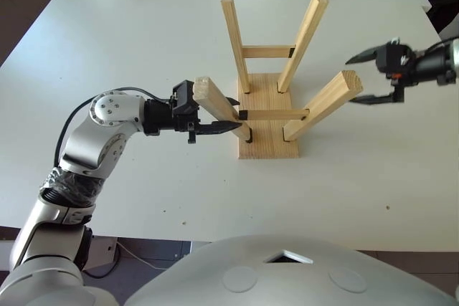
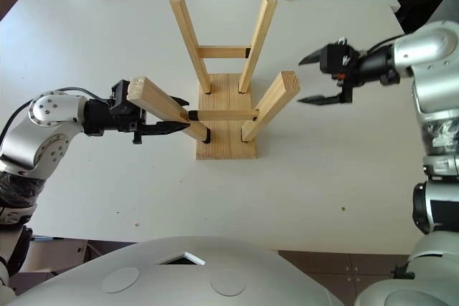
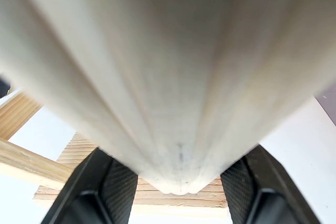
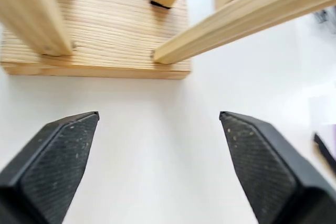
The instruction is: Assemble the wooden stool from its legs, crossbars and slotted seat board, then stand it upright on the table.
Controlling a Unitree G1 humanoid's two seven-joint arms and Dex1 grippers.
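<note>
The stool lay upside down mid-surface, its slotted seat board (image 1: 269,140) flat on the white surface (image 1: 107,55) and four legs pointing up, each pair joined by a crossbar (image 1: 276,114). The near-left leg (image 1: 215,102) leaned left, clamped between the fingers of the left hand (image 2: 178,114). The near-right leg (image 1: 323,105) leaned right. Just right of its tip, not touching, the right hand (image 2: 302,79) hung with its fingers spread wide.

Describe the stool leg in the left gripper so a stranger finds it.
On the white table, the seat board lies flat with four legs pointing up. The near-left leg leans outward, away from the board. Only it sits in the left gripper.
</note>
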